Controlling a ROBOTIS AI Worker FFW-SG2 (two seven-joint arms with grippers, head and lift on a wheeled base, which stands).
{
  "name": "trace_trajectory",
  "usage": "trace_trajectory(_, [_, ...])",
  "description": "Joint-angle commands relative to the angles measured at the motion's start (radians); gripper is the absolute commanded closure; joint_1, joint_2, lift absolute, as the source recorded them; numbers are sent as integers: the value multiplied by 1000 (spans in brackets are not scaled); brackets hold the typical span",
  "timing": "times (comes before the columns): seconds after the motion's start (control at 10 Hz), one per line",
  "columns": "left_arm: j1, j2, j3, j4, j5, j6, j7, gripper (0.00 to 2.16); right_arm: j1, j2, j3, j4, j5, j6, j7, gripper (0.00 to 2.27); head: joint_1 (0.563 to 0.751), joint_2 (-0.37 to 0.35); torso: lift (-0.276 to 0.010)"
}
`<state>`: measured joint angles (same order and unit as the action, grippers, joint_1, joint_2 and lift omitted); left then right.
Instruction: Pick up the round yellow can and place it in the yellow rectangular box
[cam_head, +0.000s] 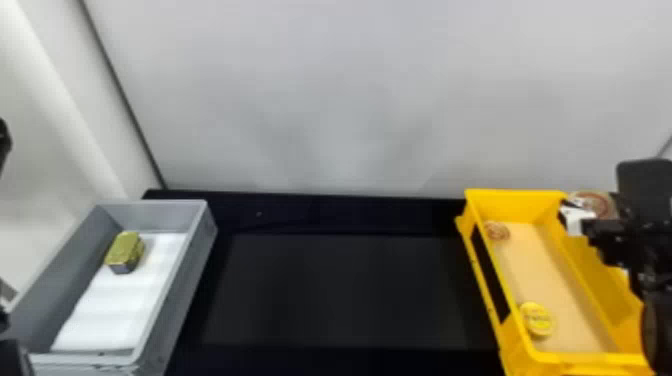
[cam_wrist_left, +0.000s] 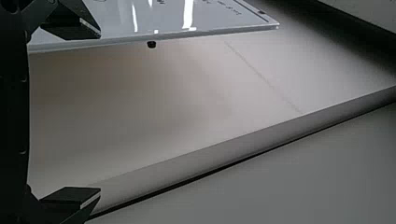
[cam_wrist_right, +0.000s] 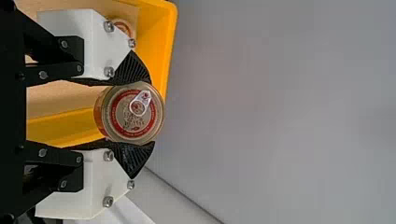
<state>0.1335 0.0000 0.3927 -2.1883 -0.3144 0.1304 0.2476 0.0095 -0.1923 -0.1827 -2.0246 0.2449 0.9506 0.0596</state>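
Red-ringed can (cam_wrist_right: 133, 114) clamped in right end effector (cam_head: 597, 206)

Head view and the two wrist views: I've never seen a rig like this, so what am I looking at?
This is a two-armed robot. The head view looks forward and down from its head; each wrist view comes from that arm's own camera, turned on its side.

In the head view, the grey box on the left holds a gold block on a white lining. The yellow box on the right holds a yellow can at its near end and a round item at its far end.

The right gripper holds a round can with a pull tab, near the yellow box's far right corner. The left gripper is open and empty.
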Motion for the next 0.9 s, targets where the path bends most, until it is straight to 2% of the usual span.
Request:
trace_trajectory(0.0, [2,-3,-1,1,0,0,1,96,37,1,-52,55,-36,-17,3,711,694,14,-60])
trace_trajectory(0.2, [3,-3,0,-1,0,2,1,96,58,-1,-73,103,-82,-33,5,711,694,14,-60])
trace_trajectory(0.8, [2,-3,-4,1,-2,2,1,98,43,-1,-44,277,-110,-63,31,710,694,14,-60])
